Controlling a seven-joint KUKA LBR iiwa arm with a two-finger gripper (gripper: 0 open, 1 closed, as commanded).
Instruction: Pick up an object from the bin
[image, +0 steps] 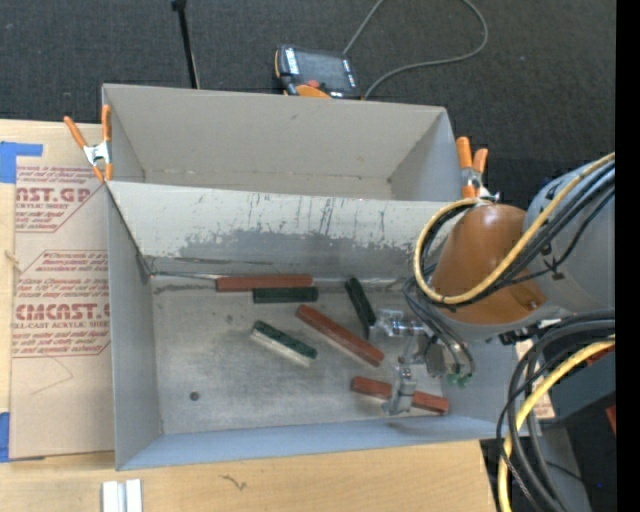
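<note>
- Plainly the thing nearest the claw (403, 400) is the short red bar (368, 386). It lies flat and a little slanted on the floor of the bin (130, 330), in the near right corner, close to the near wall.
- It looks like a stiff, flat little stick, and probably a light one. Nothing about it suggests it would bend or break under a pinch.
- Its faces look smooth, so I judge it could slip or swivel if taken near an end. The middle, across the narrow width, is the better hold.
- Thin and flat on the metal floor, it offers little height to grip. A hold would likely have to be taken right at floor level.
- The claw is low over the bar's middle, with both ends of the bar showing to either side. Whether the claw is spread or pressed together I cannot tell.
- Just up and left, apart from it, lies a long red bar (338, 335), slanted much the same way. It seems clear of a lift.
- Beyond that a dark bar (360, 302) lies slanted, and a green bar (283, 341) with a pale edge lies toward the middle of the floor.
- Along the foot of the far wall a far red bar (265, 283) and a dark green bar (285, 295) lie side by side, well apart from the claw.
- With the near wall so close, I judge a knock against it the main risk.
</note>
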